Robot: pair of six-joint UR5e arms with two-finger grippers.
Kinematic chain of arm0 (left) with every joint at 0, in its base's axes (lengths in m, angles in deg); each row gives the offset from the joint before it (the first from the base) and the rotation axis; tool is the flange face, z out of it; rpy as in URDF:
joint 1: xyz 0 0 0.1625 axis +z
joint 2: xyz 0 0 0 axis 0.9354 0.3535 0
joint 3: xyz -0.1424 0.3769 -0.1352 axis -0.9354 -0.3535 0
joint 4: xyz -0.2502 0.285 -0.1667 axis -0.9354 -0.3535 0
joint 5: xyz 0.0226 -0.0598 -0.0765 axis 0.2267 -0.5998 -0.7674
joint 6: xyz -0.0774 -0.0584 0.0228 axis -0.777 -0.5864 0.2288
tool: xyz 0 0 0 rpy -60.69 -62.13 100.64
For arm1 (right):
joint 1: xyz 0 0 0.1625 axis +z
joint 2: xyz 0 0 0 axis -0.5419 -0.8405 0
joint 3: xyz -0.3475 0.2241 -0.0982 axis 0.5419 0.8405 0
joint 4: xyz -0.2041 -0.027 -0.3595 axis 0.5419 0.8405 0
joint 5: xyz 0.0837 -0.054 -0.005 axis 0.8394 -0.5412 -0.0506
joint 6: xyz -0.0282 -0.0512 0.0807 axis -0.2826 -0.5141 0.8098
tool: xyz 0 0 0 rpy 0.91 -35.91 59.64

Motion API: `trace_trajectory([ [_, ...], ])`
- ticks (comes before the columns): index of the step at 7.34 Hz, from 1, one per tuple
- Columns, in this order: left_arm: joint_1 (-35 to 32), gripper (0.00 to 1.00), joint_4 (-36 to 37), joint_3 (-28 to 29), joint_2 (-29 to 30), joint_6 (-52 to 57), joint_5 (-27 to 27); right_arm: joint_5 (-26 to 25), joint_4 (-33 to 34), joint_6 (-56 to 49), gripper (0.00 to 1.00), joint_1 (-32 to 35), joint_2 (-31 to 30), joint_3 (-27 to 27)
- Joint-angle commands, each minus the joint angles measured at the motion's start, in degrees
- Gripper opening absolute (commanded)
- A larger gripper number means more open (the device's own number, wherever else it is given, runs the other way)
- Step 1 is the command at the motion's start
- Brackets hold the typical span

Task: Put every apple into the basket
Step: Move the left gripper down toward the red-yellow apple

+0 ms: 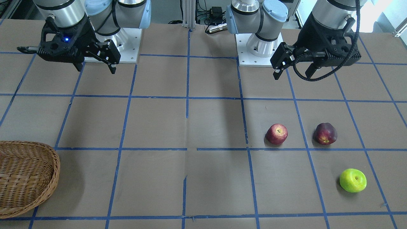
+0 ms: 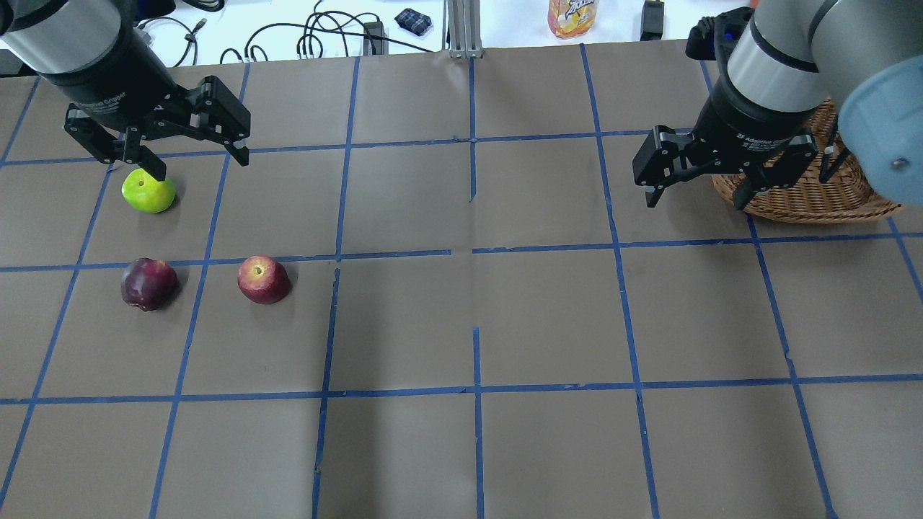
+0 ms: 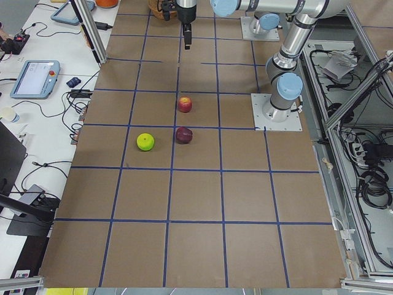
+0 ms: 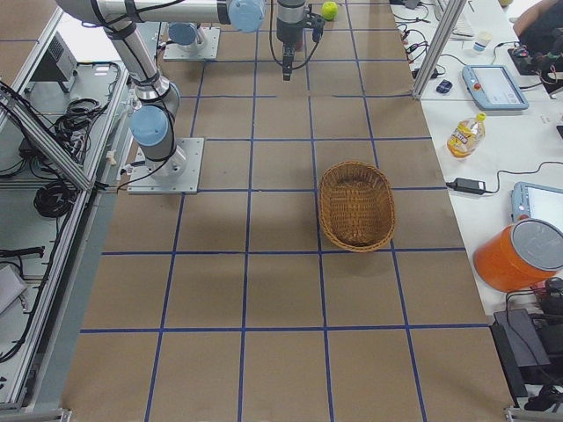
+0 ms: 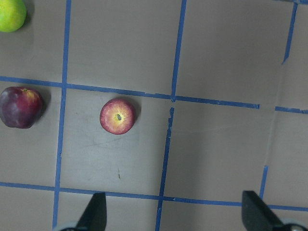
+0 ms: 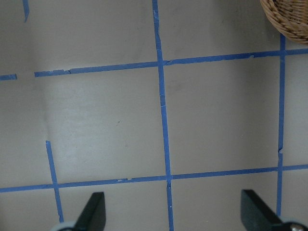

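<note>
The right gripper (image 2: 696,200) hangs high up, well short of the shallow oval basket of woven light-brown wicker (image 2: 815,205), which holds no fruit. Its jaws are spread wide with nothing between them, above the brown, blue-taped table (image 2: 461,324). Well apart from the basket, on the robot's left, lies the round red apple with the yellowish stem end (image 2: 264,280), the closest of the three to the basket. Farther off are the dark maroon apple (image 2: 148,283) and the bright lime-green apple (image 2: 148,192), about equally distant from the basket. The left gripper (image 2: 202,166) hovers high over bare table, nearer the red apple than that far cluster, its jaws also wide and empty. The first pick appears to be at hand, and the red apple looks the likeliest target. The jaws should come down centred on its stem and straddle its widest part. They need to close only firmly enough to stop the round fruit slipping out during the long carry to the basket.
</note>
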Motion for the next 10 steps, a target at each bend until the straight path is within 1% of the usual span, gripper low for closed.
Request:
trace_trajectory([
  [1,-0.02,1.00,-0.03,-0.09,-0.03,0.05,-0.02,0.00,-0.02,0.00,1.00,0.00,0.05,0.00],
  [4,0.15,1.00,-0.21,-0.09,-0.03,0.58,0.16,-0.09,-0.19,0.00,1.00,0.00,-0.04,0.09],
  [5,0.68,1.00,-0.47,0.87,0.24,0.58,0.16,-0.09,-0.02,0.00,1.00,0.00,-0.04,0.09],
  [6,0.68,1.00,-2.39,0.70,-0.11,0.58,0.42,0.00,-0.02,0.00,1.00,0.00,-0.04,0.00],
  [7,1.20,1.00,-2.40,-0.60,1.37,1.19,0.94,-0.09,-0.02,0.00,1.00,0.00,-0.04,0.00],
  [8,2.69,1.00,-1.10,-3.40,4.16,3.11,-0.10,-0.09,-0.10,0.00,1.00,0.00,-0.04,0.09],
  [9,2.62,1.00,8.66,-7.87,6.98,3.65,-0.89,0.00,-0.02,0.00,1.00,0.00,-0.04,0.09],
  [10,2.61,1.00,13.45,-11.83,8.22,4.61,-0.72,-0.09,-0.02,0.00,1.00,0.00,-0.04,0.00],
])
